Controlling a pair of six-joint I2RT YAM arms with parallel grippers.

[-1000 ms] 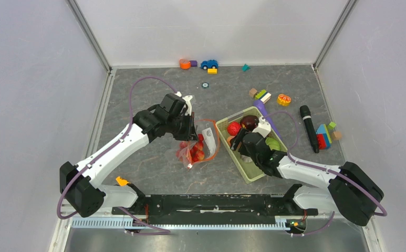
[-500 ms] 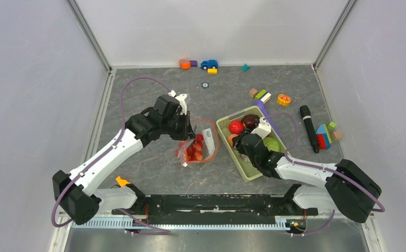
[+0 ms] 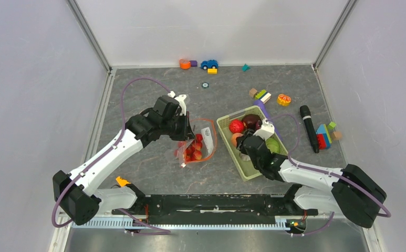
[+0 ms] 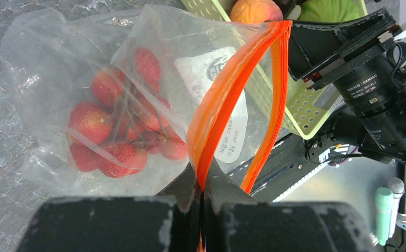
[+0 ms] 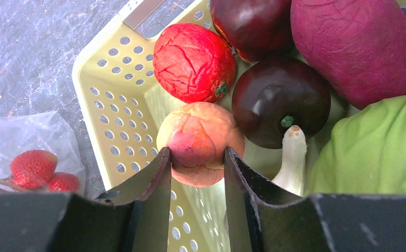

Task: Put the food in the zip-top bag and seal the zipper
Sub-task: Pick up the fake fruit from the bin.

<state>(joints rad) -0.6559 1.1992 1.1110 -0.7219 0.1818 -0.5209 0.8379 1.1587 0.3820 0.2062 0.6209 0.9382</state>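
Note:
The clear zip-top bag point(image 3: 195, 149) lies left of the pale green basket point(image 3: 245, 170) and holds several red strawberries point(image 4: 101, 121). Its mouth is open. My left gripper point(image 3: 187, 128) is shut on the orange zipper strip point(image 4: 227, 100) and holds that edge up; in the left wrist view the gripper point(image 4: 203, 189) pinches the strip flat. My right gripper point(image 5: 196, 157) is inside the basket point(image 5: 101, 89), its fingers closed against both sides of a peach point(image 5: 200, 136). A red fruit point(image 5: 193, 60), dark plums point(image 5: 279, 100) and green cabbage point(image 5: 379, 147) lie beside it.
A purple sweet potato point(image 5: 353, 47) lies at the basket's far end. A black microphone point(image 3: 309, 127) and coloured blocks point(image 3: 324, 135) lie to the right. More blocks point(image 3: 261, 95), an orange slice point(image 3: 283, 99) and a toy car point(image 3: 209, 64) lie further back.
My left gripper still holds the bag's mouth much as before. My right gripper has closed within the basket onto the peach.

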